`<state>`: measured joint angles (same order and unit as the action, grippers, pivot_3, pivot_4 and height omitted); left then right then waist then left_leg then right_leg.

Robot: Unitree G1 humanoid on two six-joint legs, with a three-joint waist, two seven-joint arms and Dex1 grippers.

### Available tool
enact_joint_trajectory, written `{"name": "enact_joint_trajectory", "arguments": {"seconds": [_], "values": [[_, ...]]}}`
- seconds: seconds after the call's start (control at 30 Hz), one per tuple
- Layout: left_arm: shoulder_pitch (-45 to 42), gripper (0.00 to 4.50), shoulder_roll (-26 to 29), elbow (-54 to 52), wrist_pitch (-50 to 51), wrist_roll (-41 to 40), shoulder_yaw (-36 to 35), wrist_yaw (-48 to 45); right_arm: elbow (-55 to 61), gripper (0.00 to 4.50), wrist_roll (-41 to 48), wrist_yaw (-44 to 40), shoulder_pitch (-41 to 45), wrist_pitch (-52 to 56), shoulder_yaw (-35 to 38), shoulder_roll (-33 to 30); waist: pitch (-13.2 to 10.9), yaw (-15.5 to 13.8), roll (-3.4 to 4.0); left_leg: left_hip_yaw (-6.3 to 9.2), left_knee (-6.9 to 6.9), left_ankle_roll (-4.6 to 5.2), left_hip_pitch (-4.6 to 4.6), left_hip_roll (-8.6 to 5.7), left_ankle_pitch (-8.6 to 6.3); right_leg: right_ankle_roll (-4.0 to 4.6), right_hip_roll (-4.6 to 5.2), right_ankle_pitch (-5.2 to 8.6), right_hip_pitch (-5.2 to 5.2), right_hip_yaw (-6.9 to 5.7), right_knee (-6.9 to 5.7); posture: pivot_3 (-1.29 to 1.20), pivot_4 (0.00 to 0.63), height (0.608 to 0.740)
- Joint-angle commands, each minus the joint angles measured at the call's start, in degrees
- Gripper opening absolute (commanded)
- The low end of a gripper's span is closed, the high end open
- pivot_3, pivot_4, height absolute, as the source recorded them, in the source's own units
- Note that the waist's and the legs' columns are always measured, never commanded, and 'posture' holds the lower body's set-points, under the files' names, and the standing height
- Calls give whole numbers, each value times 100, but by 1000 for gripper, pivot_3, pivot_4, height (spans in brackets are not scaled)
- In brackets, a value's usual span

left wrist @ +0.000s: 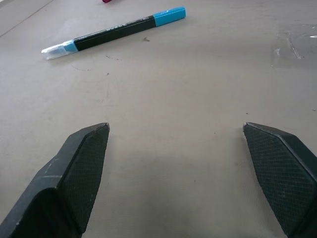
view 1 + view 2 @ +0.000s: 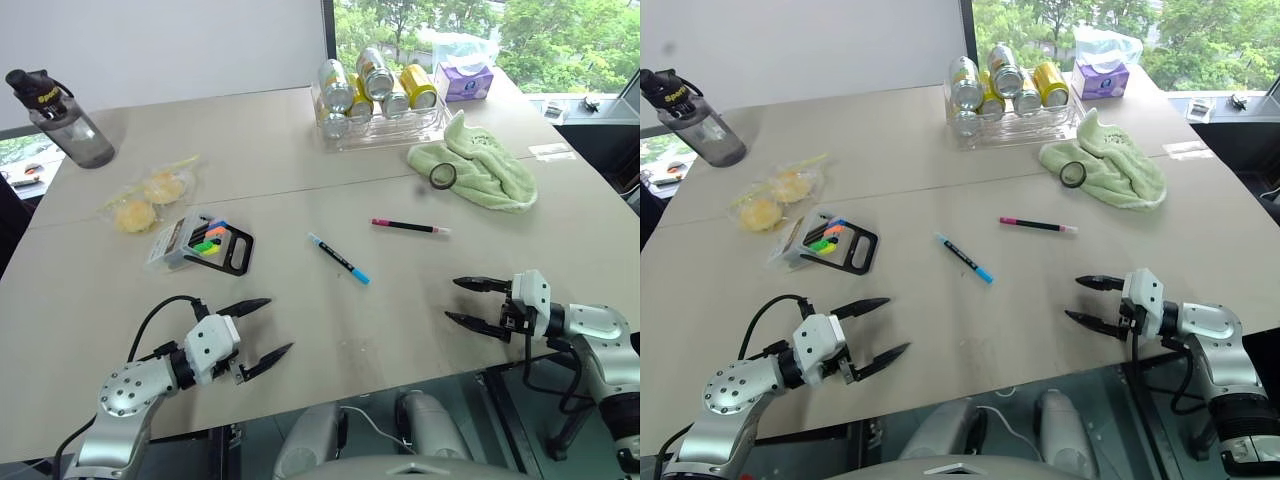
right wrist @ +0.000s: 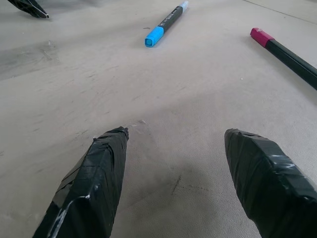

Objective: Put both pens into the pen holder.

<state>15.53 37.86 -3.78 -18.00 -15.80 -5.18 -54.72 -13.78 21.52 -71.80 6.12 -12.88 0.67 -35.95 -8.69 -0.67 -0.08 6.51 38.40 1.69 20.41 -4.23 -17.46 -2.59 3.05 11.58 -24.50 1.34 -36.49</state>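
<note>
Black-fingered left gripper (image 2: 262,333) and right gripper (image 2: 462,302) hover low, jaws spread, seemingly empty.

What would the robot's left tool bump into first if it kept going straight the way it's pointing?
Probably the blue-ended pen. The left tool is open and aims across bare table, and the left wrist view shows that pen lying ahead, a little to one side, so it might slip just past it.

Matt beige table top (image 2: 300,170), faintly scuffed; shiny metal drink cans (image 2: 375,80) in clear glossy plastic tray (image 2: 385,132); soft pale-green terry cloth (image 2: 480,165).
</note>
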Motion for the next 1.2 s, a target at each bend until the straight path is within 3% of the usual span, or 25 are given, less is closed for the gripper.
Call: {"name": "enact_joint_trajectory", "arguments": {"seconds": [0.03, 0.6, 0.93, 1.07, 1.2], "values": [[-296, 4443, -6, 241, -174, -45, -137, 1, 106, 3307, 44, -33, 68, -67, 134, -72, -1, -1, 1, 0, 0, 0, 0, 0, 0, 0, 0, 0, 0, 0, 0, 0, 150, 739], [-403, 4443, -15, 627, -419, -317, -145, -442, 269, 3307, 60, -48, 90, 79, 127, -167, 0, 7, 3, -3, -1, -2, 2, 0, 1, 0, 0, -1, -7, 0, -2, 0, 150, 739], [-398, 4443, 21, 361, 109, -601, -58, -625, 642, 3307, 131, 75, 64, 756, 56, -143, 0, 6, 3, -2, -1, -2, 3, 0, 1, 0, 0, -1, -7, 0, -2, 0, 150, 739], [-344, 4500, 209, 89, 673, -1202, -134, -1133, 752, 4476, 69, 289, 165, 1244, 53, -143, -1, 7, 4, -1, 0, -1, 5, 0, 1, 0, 0, 0, -8, 0, -2, 0, 150, 739], [-560, 4500, 230, 72, 828, -1129, -289, -942, 655, 4476, -171, 564, 347, 1267, 52, -97, -2, 9, 6, -2, 0, -1, 5, 0, 1, 0, 0, -1, -9, -1, -2, 0, 150, 739]]}}
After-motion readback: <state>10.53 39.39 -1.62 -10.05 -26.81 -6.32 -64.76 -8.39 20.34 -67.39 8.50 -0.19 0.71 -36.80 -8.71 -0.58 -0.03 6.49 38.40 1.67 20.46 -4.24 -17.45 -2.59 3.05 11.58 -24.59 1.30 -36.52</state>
